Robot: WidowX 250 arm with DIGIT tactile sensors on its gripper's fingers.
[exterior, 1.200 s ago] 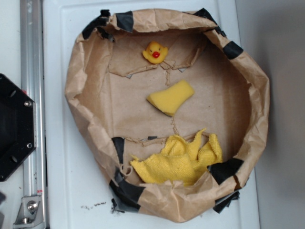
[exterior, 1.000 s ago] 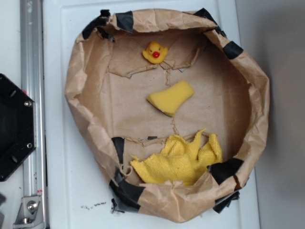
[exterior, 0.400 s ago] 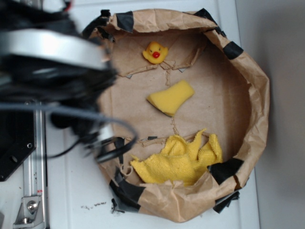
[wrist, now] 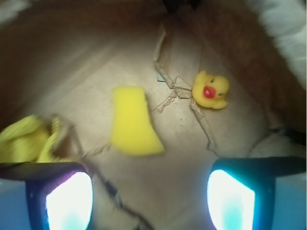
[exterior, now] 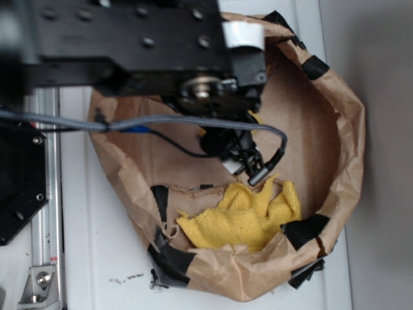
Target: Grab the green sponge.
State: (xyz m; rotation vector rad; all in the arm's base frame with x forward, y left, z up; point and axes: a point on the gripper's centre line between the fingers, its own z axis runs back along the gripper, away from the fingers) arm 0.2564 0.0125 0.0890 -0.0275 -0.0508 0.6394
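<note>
The green sponge [wrist: 132,122] looks yellow, a smooth foam wedge lying flat on the brown paper floor. In the wrist view it sits just ahead of my gripper [wrist: 148,201] and slightly left of centre. My gripper is open, its two fingers wide apart at the bottom corners with only bare paper between them. In the exterior view my gripper [exterior: 248,165] hangs over the middle of the paper basin, and the arm hides nearly all of the sponge.
A yellow rubber duck [wrist: 211,91] with a red beak lies right of the sponge. A fuzzy yellow cloth [exterior: 242,216] is bunched at the basin's near side. The crumpled paper wall [exterior: 348,148], patched with black tape, rings the floor. A metal rail [exterior: 45,194] runs at left.
The arm has swung in from the left over the paper basin and now covers the duck and sponge in the exterior view. The objects themselves have not moved.
</note>
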